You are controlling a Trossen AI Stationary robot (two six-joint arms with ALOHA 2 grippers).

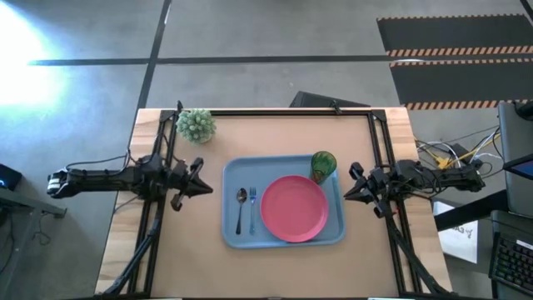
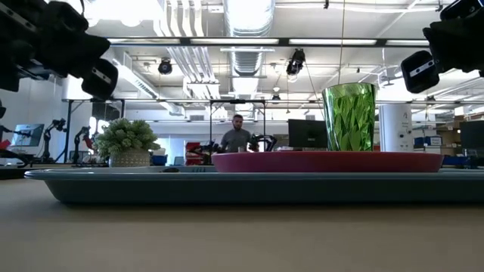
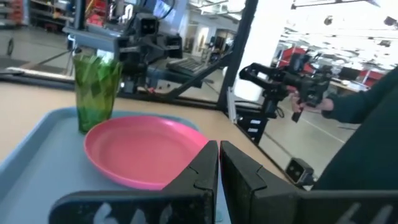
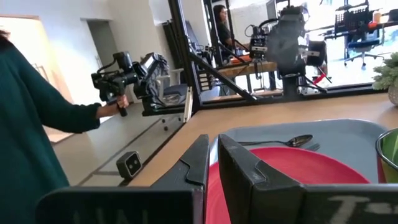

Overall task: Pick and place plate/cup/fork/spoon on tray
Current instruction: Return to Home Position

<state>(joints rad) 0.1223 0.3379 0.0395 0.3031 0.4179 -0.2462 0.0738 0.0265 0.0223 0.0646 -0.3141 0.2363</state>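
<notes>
Tray (image 1: 231, 235) sits central on the desk (image 1: 166, 250), long axis running between your clenched, empty left hand (image 1: 203, 185) and right hand (image 1: 348, 187); plate (image 1: 293, 208), cup (image 1: 323, 163), spoon (image 1: 241, 197) and fork (image 1: 252, 200) rest inside, cutlery crosswise.

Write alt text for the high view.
A light blue tray sits mid-table holding a pink plate, a green cup, a spoon and a fork. The left gripper and right gripper flank it, both shut, touching nothing.
</notes>
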